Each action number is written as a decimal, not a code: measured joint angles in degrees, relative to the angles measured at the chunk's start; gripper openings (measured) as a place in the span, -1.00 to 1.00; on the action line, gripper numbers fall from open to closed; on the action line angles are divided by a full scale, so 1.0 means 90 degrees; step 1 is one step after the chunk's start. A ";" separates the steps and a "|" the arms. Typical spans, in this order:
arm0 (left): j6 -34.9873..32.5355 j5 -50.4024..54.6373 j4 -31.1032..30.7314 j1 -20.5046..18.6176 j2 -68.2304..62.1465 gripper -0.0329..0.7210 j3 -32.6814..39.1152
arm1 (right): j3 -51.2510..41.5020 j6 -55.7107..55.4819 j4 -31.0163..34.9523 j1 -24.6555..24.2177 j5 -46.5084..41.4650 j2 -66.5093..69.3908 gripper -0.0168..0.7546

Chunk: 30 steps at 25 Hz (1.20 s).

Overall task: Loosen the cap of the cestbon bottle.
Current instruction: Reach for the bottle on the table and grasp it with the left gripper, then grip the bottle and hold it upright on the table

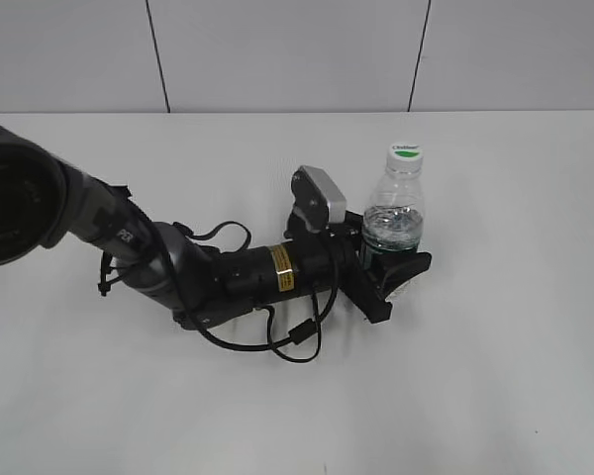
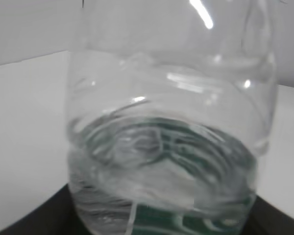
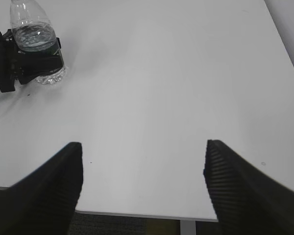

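White table [image 1: 495, 376] carries the upright bottle [image 1: 393, 223] toward the far right of its middle, its white cap [image 1: 406, 152] with the green mark on top. From the left, the left claw [image 1: 388, 269] is clamped around the bottle's lower body at the green label. Well away near the table's edge, the right claw [image 3: 143, 183] hangs spread wide, holding nothing.

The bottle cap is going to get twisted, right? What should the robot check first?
1. Bottle upright on the table: ok.
2. Left gripper shut around the bottle's lower part: ok.
3. Cap on top, nothing covering it: ok.
4. Right gripper open: ok.
5. Right gripper at the cap: not ok, it is far off near the table edge.
6. Grip tight enough to stop turning: cannot tell.
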<state>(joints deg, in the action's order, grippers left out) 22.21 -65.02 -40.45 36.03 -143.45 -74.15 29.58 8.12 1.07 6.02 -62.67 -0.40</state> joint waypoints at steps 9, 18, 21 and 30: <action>0.0007 -0.0085 -0.1191 -0.0326 0.0867 0.16 0.0360 | 0.0000 0.0000 0.0000 0.0000 0.0000 0.0000 0.57; 0.0007 -0.0214 -0.2181 -0.1332 0.1706 0.16 0.1555 | 0.0000 0.0000 0.0000 0.0000 0.0000 0.0000 0.57; 0.0007 -0.0242 -0.2243 -0.1401 0.1842 0.16 0.1768 | 0.0000 0.0000 0.0000 0.0000 0.0000 0.0000 0.57; 0.0007 -0.0222 -0.1857 -0.1401 0.1653 0.16 0.1812 | 0.0000 0.0000 0.0000 0.0000 0.0000 0.0000 0.57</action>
<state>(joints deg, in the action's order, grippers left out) 22.26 -67.01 -57.16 23.42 -128.57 -57.83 29.58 8.12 1.07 6.02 -62.67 -0.40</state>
